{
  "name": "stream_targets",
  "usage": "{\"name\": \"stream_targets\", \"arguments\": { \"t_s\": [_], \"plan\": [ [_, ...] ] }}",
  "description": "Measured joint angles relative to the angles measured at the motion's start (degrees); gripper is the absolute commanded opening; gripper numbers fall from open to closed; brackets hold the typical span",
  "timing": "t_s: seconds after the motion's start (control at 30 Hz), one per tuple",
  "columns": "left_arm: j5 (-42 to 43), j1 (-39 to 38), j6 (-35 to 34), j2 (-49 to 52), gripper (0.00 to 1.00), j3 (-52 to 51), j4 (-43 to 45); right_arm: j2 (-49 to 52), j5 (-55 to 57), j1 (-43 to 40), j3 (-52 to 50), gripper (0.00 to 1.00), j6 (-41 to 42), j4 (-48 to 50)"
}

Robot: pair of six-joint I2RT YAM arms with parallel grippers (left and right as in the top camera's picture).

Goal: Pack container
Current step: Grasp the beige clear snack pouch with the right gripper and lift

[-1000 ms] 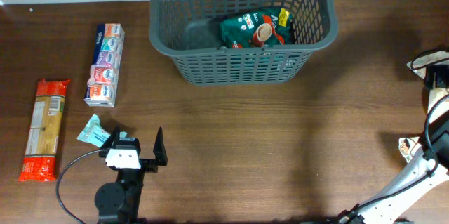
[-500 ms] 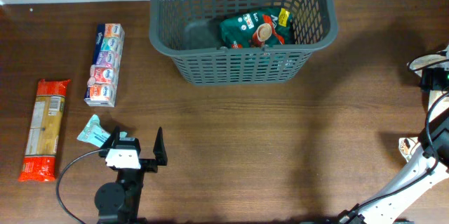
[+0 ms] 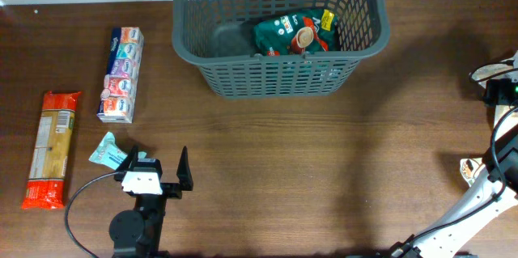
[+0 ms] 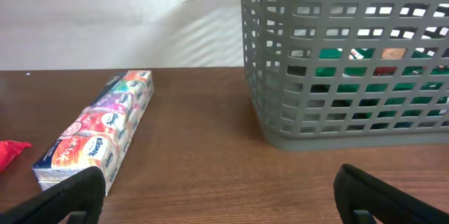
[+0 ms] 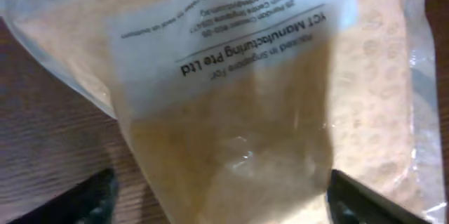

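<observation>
As one green packet (image 3: pixel 295 33) lies in the container (image 3: pixel 279 76), the released right gripper (image 5: pixel 224 197) at 3 o'clock hovers over a translucent packet (image 5: pixel 238 97), likely to clench it next.

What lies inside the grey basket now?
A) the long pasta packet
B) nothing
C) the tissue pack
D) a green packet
D: the overhead view shows a green packet inside the basket, while the pasta packet and the tissue pack lie on the table.

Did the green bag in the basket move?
No. The green bag lies in the same spot, by the front rim of the basket.
</observation>
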Motion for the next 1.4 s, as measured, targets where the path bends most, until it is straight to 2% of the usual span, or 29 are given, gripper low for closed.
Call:
{"name": "stream_targets", "arguments": {
  "t_s": [0.07,0.1,0.2,0.67,0.83,1.0,1.4],
  "plan": [
    [0.02,0.0,0.0,0.0,0.99,0.0,0.0,0.0,-0.26,-0.13,0.0,0.42,0.17,0.02],
    [0.02,0.0,-0.02,0.0,0.99,0.0,0.0,0.0,-0.39,-0.24,0.0,0.3,0.09,0.04],
    [0.02,0.0,-0.02,0.0,0.99,0.0,0.0,0.0,-0.96,-0.85,0.0,0.04,0.42,0.2],
    [0.02,0.0,-0.02,0.0,0.99,0.0,0.0,0.0,-2.62,-1.64,0.33,0.03,3.89,0.24],
    [0.02,0.0,-0.02,0.0,0.99,0.0,-0.02,0.26,-2.84,-1.14,3.3,0.04,6.69,-2.49],
    [0.02,0.0,-0.02,0.0,0.99,0.0,0.0,1.88,-4.76,0.35,13.14,0.04,8.81,-7.63],
    [0.02,0.0,0.0,0.0,0.99,0.0,0.0,2.64,-12.33,6.78,47.98,0.04,12.17,-23.08]
  ]
}}
